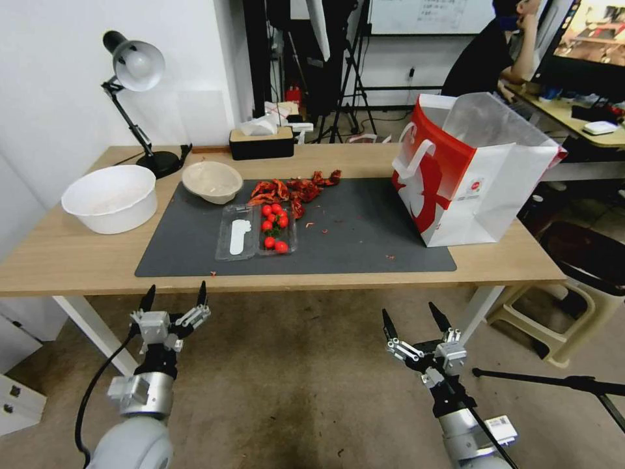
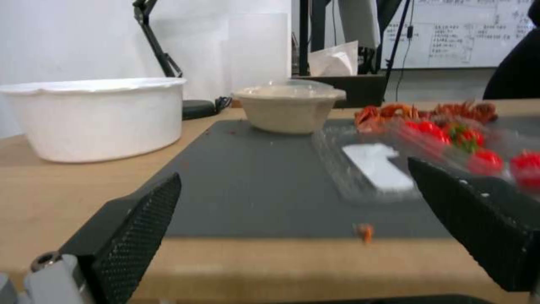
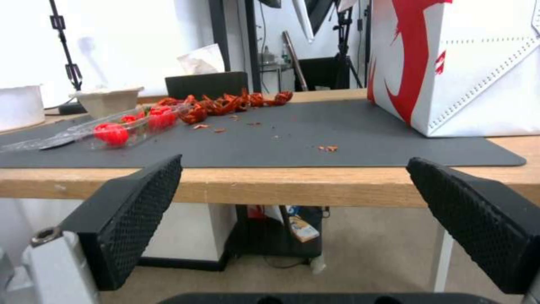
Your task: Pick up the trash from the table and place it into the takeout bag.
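Head view shows both arms held low in front of the table (image 1: pixel 78 270), short of its near edge, fingers pointing up and toward it. The left gripper (image 1: pixel 174 297) sits at about 7 o'clock in the picture with its two dark fingers spread apart and nothing between them; the right gripper (image 1: pixel 413 318) sits at about 5 o'clock, likewise spread wide and empty. In the left wrist view the left gripper (image 2: pixel 292 198) frames the near edge of the dark grey mat (image 1: pixel 364 241), and in the right wrist view the right gripper (image 3: pixel 292 185) hangs just above tabletop level, apart from the wood. On the mat lies the trash: an open clear plastic clamshell (image 1: pixel 255 232) holding small red tomatoes (image 1: pixel 274 226), a heap of red crayfish shells (image 1: pixel 294 189) at its 12 o'clock, and a shallow beige bowl (image 1: pixel 211 180) on the mat's far left corner. Red crumbs are scattered across the mat. A large white tub (image 1: pixel 111 197) stands on bare wood at the clamshell's 9 o'clock. The takeout bag (image 1: pixel 472 172), white with a red side and white handles, stands upright and open on the mat's right end, well apart from the clamshell, at its 3 o'clock.
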Robot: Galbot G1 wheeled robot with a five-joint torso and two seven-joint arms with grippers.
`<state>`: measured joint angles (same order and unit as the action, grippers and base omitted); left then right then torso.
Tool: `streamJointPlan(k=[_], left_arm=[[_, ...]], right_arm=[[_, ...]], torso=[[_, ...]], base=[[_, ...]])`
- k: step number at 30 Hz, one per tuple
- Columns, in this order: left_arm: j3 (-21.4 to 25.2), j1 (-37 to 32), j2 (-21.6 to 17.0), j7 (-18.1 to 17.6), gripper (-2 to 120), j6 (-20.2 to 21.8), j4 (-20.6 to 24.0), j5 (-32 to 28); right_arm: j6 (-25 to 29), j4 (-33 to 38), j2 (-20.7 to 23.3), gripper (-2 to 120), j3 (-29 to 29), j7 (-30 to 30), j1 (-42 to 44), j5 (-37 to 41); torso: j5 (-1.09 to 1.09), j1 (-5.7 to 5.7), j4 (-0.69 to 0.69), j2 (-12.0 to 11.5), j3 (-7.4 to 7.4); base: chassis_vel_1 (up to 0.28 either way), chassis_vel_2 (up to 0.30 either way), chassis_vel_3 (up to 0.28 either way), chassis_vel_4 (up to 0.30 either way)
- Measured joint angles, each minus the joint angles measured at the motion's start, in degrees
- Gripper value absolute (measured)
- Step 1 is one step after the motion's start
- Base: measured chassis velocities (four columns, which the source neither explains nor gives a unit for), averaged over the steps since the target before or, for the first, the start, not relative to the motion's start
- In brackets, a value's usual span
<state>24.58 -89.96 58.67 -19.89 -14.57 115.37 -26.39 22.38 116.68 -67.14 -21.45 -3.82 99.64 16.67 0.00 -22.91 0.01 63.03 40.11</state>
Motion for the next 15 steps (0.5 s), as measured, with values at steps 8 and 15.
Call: streamJointPlan(k=[8, 15], left_arm=[[-0.19, 10.34, -2.79, 0.1, 100, 10.63, 3.15, -20.61], [-4.26, 20.52, -4.63, -0.48, 100, 15.13, -0.13, -34.61]], right_arm=[[-0.73, 0.1, 0.25, 100, 0.76, -0.06, -1.08, 0.05], [-1.37, 0.42, 0.27, 100, 1.18, -0.1, -1.32, -0.06]], torso=[[0.02, -0.01, 0.02, 0.0, 0.0], [-0.01, -0.02, -0.01, -0.01, 0.01]], base=[[0.0, 0.0, 0.0, 0.0], [0.0, 0.0, 0.0, 0.0]])
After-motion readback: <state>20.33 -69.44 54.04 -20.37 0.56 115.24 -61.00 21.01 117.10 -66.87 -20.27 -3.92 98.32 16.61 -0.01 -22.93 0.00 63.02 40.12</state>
